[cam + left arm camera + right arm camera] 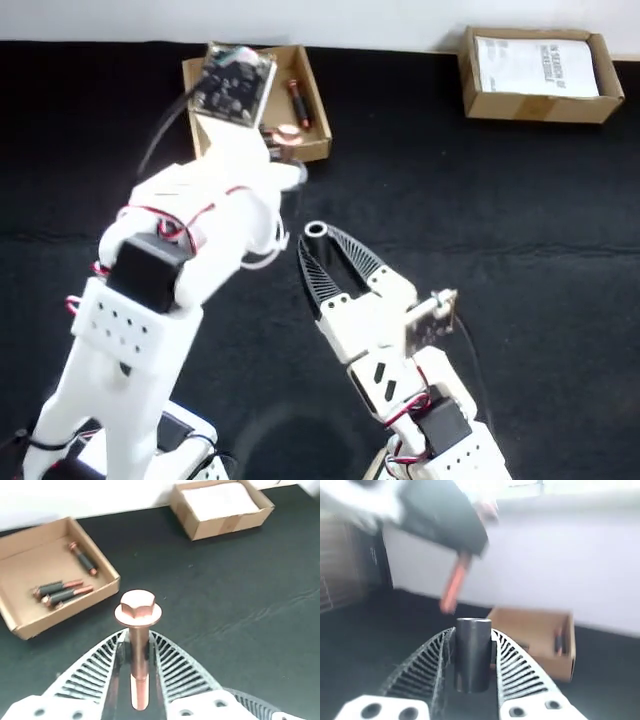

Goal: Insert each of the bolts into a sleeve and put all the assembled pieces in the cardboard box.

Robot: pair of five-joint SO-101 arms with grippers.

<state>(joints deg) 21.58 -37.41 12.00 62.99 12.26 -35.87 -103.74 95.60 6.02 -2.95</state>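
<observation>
My left gripper [137, 636] is shut on the shank of a copper bolt [137, 607], hex head outward, above the black mat just in front of the cardboard box [107, 587]. Three assembled bolt-and-sleeve pieces [62, 592] lie inside that box. My right gripper [316, 236] is shut on a dark sleeve [472, 652] held upright, its open ring end [316, 230] facing up at mid-table. In the right wrist view the left arm's bolt [454, 587] hangs tilted just above and beyond the sleeve, apart from it. In the high view the left arm [200, 230] covers its own fingers.
A second cardboard box [540, 75] holding white paper stands at the table's back right. The black mat [500, 220] covers the table. The box with the assembled pieces [318, 110] stands at the back, left of centre, partly under the left arm's camera board.
</observation>
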